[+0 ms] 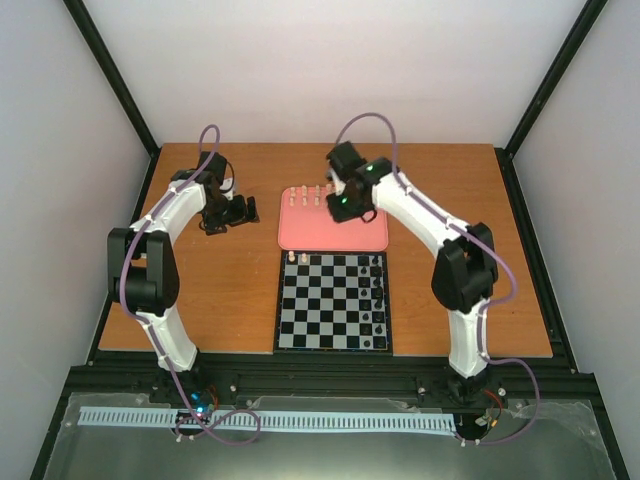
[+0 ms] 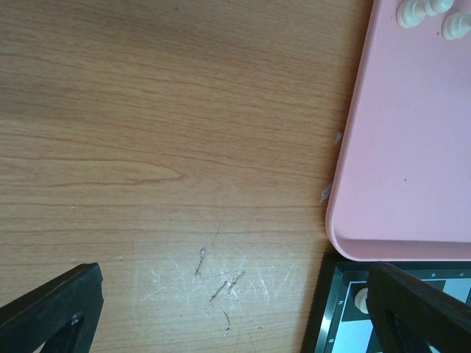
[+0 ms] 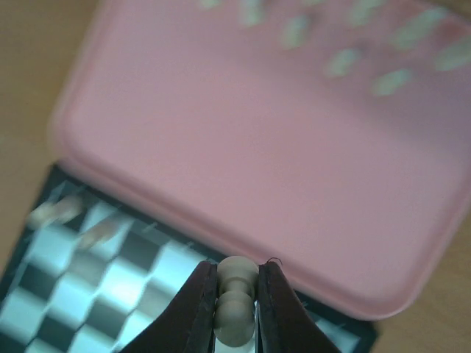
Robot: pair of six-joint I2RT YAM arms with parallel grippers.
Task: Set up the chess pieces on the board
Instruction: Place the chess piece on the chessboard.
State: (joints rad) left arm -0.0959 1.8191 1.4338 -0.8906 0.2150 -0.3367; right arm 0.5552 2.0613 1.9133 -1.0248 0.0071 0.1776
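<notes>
My left hand is open and holds nothing, hanging over the bare brown wooden desk just left of the plain pink rounded-corner tray. Its right finger is near the far-left corner of the flat black-and-white chequered chessboard, where two tiny pale cream chess pieces already stand. More cream ones wait in rows at the tray's far side. My right hand is closed on one small cream round-headed piece, pinched at the neck between the tips, over the tray. Risks as I see them: the grip is narrow on a rounded surface, so the piece could twist or drop in transit. Coming down near that corner, I could clip the two standing pieces or crowd the left hand. A tilted release would topple it. The tiny black chess pieces along the right edge look well clear.
</notes>
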